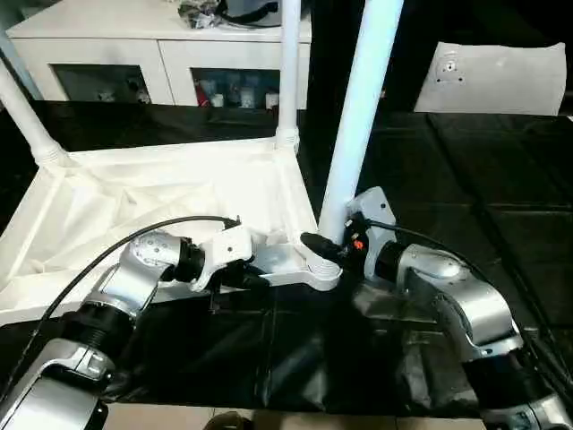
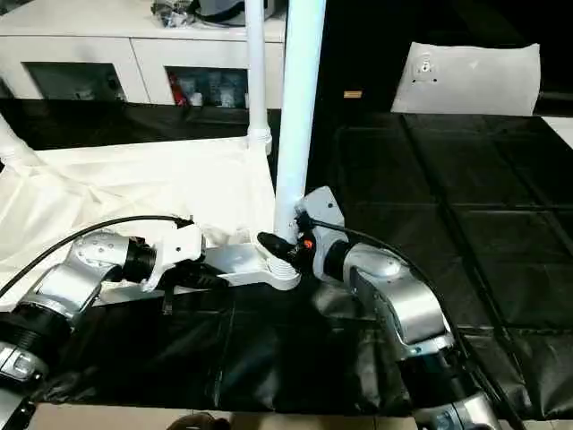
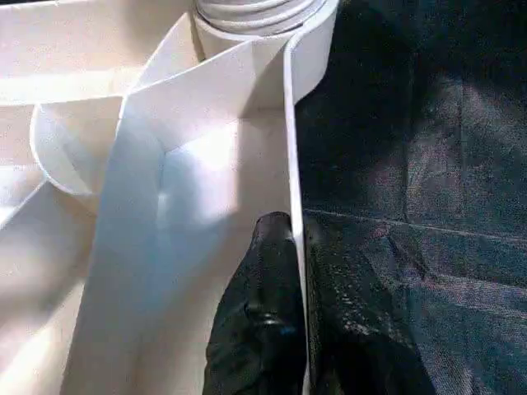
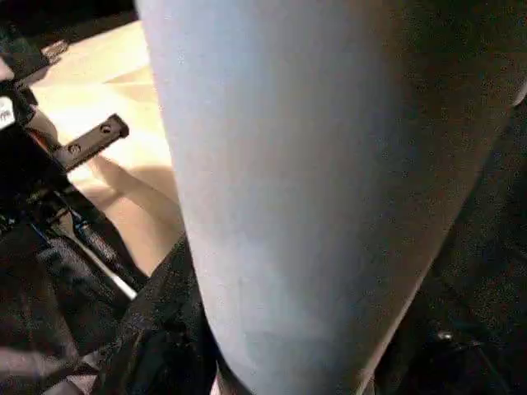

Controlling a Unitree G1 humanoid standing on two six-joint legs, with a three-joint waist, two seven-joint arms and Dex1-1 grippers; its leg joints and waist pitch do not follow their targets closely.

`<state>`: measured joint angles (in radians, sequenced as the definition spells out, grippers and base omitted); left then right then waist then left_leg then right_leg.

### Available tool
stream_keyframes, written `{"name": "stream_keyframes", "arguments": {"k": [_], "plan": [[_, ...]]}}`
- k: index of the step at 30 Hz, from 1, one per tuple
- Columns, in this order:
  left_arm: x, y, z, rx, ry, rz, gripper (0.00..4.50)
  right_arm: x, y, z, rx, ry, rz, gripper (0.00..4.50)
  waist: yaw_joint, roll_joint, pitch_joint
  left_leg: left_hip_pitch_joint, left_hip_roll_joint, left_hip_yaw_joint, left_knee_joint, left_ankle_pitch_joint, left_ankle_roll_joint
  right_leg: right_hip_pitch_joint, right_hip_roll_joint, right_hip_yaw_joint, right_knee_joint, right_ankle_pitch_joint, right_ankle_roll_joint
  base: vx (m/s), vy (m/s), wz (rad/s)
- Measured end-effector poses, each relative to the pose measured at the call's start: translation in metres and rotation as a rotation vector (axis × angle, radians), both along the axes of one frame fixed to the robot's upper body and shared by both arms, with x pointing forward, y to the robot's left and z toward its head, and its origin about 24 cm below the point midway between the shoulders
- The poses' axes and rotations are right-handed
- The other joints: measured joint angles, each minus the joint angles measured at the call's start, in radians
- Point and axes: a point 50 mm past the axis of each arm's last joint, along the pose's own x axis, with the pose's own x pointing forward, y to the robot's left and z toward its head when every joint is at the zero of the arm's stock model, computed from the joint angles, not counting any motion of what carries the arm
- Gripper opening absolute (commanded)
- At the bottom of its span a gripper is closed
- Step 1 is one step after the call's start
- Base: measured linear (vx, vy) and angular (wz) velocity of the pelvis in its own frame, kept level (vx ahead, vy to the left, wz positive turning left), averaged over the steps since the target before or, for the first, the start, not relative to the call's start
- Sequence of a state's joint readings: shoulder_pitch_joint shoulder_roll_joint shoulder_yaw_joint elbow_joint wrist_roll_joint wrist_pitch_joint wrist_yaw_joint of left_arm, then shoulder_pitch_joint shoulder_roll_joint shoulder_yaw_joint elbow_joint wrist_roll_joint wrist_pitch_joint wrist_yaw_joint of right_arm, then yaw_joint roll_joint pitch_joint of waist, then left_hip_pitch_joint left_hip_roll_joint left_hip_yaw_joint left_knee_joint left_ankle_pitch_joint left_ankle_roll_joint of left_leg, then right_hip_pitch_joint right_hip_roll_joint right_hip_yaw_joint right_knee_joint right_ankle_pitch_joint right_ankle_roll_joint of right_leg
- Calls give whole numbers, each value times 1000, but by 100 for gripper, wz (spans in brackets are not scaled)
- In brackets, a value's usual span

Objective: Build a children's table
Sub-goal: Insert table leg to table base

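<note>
The children's table (image 1: 134, 210) lay upside down on a black-covered work surface (image 1: 466, 188), its ribbed underside facing up. Three white legs rose from its corner sockets: one at the far left corner (image 1: 27, 121), one at the far right corner (image 1: 288, 72), and the nearest leg (image 1: 358, 116) at the front right corner socket (image 1: 315, 269). The left gripper (image 1: 255, 279) was pinched shut on the table's near rim (image 3: 290, 164), one black finger (image 3: 263, 313) inside the rim and one outside. The right gripper (image 1: 324, 244) clasped the base of the nearest leg, just above the socket. Beyond the table stood a white cabinet (image 1: 161, 45) with glass-fronted compartments, and a white panel (image 1: 497, 76) leaned farther right.
</note>
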<state>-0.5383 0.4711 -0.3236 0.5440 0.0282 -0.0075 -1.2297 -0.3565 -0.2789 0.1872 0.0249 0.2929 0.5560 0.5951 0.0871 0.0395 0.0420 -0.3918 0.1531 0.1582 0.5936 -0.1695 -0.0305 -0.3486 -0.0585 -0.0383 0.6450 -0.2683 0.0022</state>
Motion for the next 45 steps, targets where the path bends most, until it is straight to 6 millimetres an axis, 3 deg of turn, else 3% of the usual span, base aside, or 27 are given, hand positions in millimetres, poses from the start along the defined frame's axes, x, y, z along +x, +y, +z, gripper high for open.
{"name": "stream_keyframes", "arguments": {"k": [11, 18, 24, 32, 45], "plan": [[-2, 3, -1, -19, 11, 13, 0, -1, -9, -16, 197, 70, -64, 193, 0, 1, -1, 1, 1, 2, -2, 0, 0, 0, 0, 1, -1, 0, 0, 0, 0, 0], [-3, 2, -3, -35, 34, 27, 0, -13, -16, -32, 327, 44, -132, 191, 0, 11, -3, 2, 1, 4, -4, 0, 0, 1, 0, 1, -4, 0, 0, 0, 0, 0], [-3, 0, -3, -44, 40, 22, 0, -24, -13, -32, 224, -98, -93, 191, 3, 18, -3, 1, 1, 6, -8, 0, 0, 1, 0, 1, -8, 0, 0, 0, 0, 0], [-4, 1, -3, -42, 42, 18, 0, -23, -7, -24, 19, -221, 47, 191, 0, 18, -3, 1, 2, 7, -8, -1, 1, 1, 0, 1, -10, 0, 0, 0, 0, 0], [-6, 6, 1, -25, 46, -27, 0, -9, -8, -15, -19, -149, 311, 191, -5, -1, 3, 2, 3, 11, -15, 0, 1, 1, 0, 1, -15, 0, 0, 0, 0, 0]]}}
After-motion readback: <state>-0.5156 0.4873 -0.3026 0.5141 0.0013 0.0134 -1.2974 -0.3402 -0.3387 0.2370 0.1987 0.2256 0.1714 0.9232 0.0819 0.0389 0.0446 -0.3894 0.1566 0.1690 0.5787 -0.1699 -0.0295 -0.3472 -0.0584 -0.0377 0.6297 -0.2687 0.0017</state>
